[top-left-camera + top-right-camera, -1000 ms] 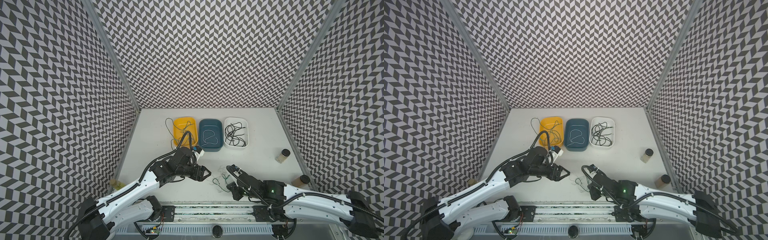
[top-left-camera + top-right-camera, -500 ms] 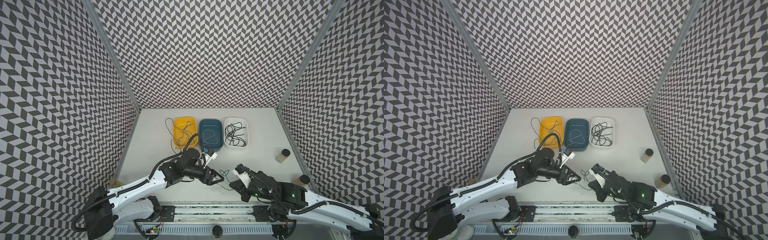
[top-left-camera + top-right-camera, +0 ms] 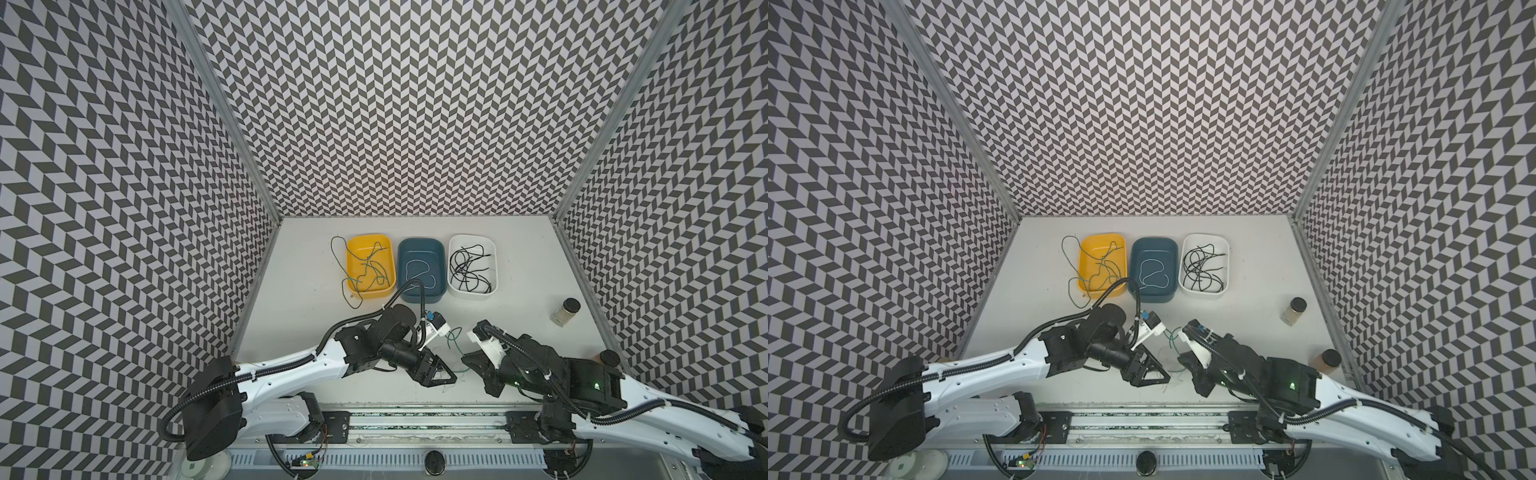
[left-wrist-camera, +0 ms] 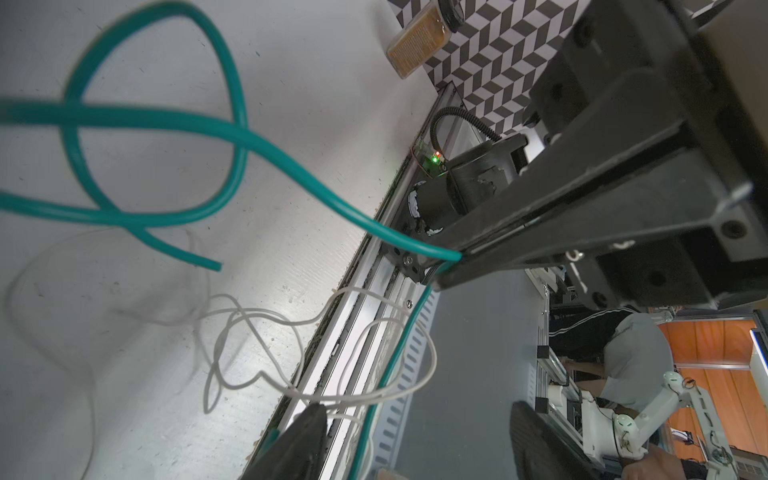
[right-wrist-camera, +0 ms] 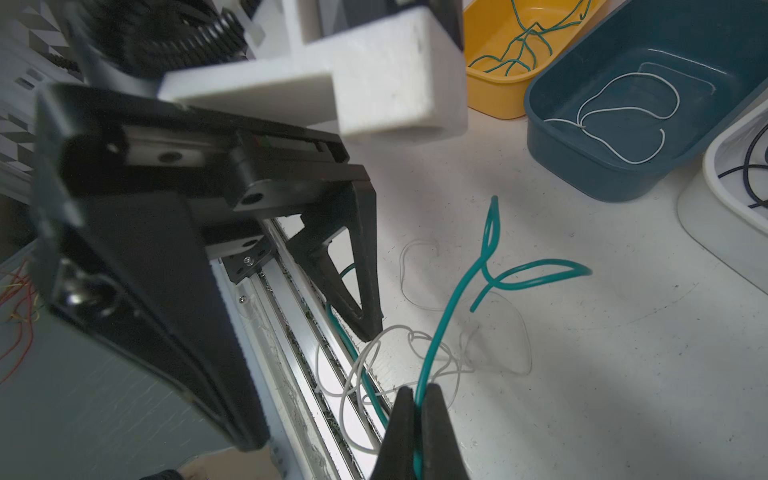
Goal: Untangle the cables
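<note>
Right claw (image 5: 419, 394) clamps teal cable (image 5: 441, 332), running toward trays (image 5: 582, 166).

At the back of the white tabletop (image 3: 311, 291) stand, left to right, a yellow plastic tray (image 3: 361, 245) holding thin green cables (image 3: 368, 266), a dark blue plastic tray (image 3: 432, 253) holding a thin white cable (image 3: 415, 261), and a white plastic tray (image 3: 471, 300) holding thin black cables (image 3: 467, 270). At the front, a loose green cable (image 3: 455, 336) sits between my left gripper (image 3: 451, 376) and right gripper (image 5: 419, 395), above a tangled white wire (image 5: 365, 353).
</note>
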You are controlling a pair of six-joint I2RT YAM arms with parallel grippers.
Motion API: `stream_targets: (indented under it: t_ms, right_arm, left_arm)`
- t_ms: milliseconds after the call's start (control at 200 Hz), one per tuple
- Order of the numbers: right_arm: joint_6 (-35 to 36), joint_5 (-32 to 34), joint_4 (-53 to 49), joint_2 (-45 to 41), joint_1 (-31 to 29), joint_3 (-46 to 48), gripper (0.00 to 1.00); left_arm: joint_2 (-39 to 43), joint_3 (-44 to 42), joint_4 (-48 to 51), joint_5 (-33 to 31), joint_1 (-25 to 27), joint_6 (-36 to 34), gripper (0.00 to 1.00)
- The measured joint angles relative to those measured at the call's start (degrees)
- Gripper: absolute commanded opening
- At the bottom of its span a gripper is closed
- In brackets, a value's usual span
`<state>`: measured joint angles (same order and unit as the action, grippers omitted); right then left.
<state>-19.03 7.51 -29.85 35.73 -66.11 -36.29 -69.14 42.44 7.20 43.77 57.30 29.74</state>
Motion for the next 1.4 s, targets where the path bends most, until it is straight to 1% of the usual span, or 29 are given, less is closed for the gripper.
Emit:
stream_targets:
  t_ms: [100,230,361,446,596,626,686,806,941,986,1006,1036,1102,1127,1152,1177,1237,1337,1397]
  right_arm:
    - [0.2,0.7,-0.3,0.6,0.0,-0.3,0.0]
    - [0.6,3.2,-0.6,-1.5,0.0,-0.8,0.0]
    - [1.9,7.3,-1.5,-2.8,0.0,-4.6,0.0]
    - [2.6,8.7,-1.5,-3.1,0.0,-7.0,0.0]
    - [2.5,11.1,-1.5,-3.1,0.1,-11.4,0.0]
    - [2.4,11.5,-1.5,-3.1,0.1,-12.5,0.0]
    - [2.0,12.2,-1.2,-3.1,0.1,-14.1,0.0]
    - [1.6,12.9,-1.1,-3.0,0.1,-17.3,0.0]
    - [1.6,12.6,-1.3,-1.3,0.3,-21.4,0.0]
    - [1.7,12.4,-1.4,-0.3,0.3,-22.9,0.0]
    - [1.7,12.4,-1.6,0.1,0.3,-23.5,0.0]
    - [1.9,12.4,-1.8,0.6,0.3,-24.3,0.0]
    - [2.4,12.6,-2.1,1.1,0.3,-25.5,0.0]
    - [2.6,12.7,-2.3,1.1,0.3,-25.8,0.0]
    - [2.8,12.9,-2.6,1.1,0.3,-26.2,0.0]
    - [3.0,13.1,-2.9,1.1,0.3,-26.4,0.0]
    - [3.6,14.1,-3.6,1.1,0.3,-27.3,0.0]
    - [4.7,15.8,-4.8,1.3,0.3,-28.9,0.0]
    - [5.5,17.0,-4.9,1.7,0.3,-29.6,0.0]
  left_arm:
    - [-0.7,1.5,1.4,-0.4,0.4,-1.4,0.68]
    - [-0.8,1.8,2.0,-1.4,0.7,-2.5,0.69]
    - [-0.8,1.8,2.0,-1.8,0.7,-3.0,0.69]
    - [-0.7,1.7,1.7,-1.8,0.7,-3.0,0.7]
    - [0.3,-0.4,0.1,-2.6,0.7,-2.8,0.74]
    - [0.6,-1.1,-0.4,-2.8,0.7,-2.7,0.76]
    - [1.2,-2.4,-1.9,-3.1,0.7,-2.5,0.78]
    - [2.5,-5.4,-5.4,-4.2,0.7,-1.7,0.78]
    - [3.1,-6.8,-8.5,-5.6,0.7,-1.3,0.77]
    - [3.1,-7.0,-9.4,-6.1,0.7,-1.2,0.73]
    - [3.1,-7.0,-9.8,-6.3,0.7,-1.2,0.69]
    - [3.1,-7.1,-10.4,-6.8,0.8,-1.0,0.6]
    - [3.2,-7.3,-11.2,-7.7,0.8,-1.1,0.27]
    - [3.3,-7.4,-11.3,-8.1,0.8,-1.0,0.18]
    - [3.5,-7.5,-11.6,-8.5,0.8,-0.9,0.13]
    - [3.9,-7.7,-11.7,-8.9,0.7,-0.9,0.12]
    - [5.0,-8.2,-11.9,-9.7,0.5,-1.0,0.13]
    - [7.6,-8.5,-11.1,-10.8,-0.5,-0.7,0.16]
    - [10.3,-8.4,-9.4,-12.4,-1.3,-0.7,0.2]
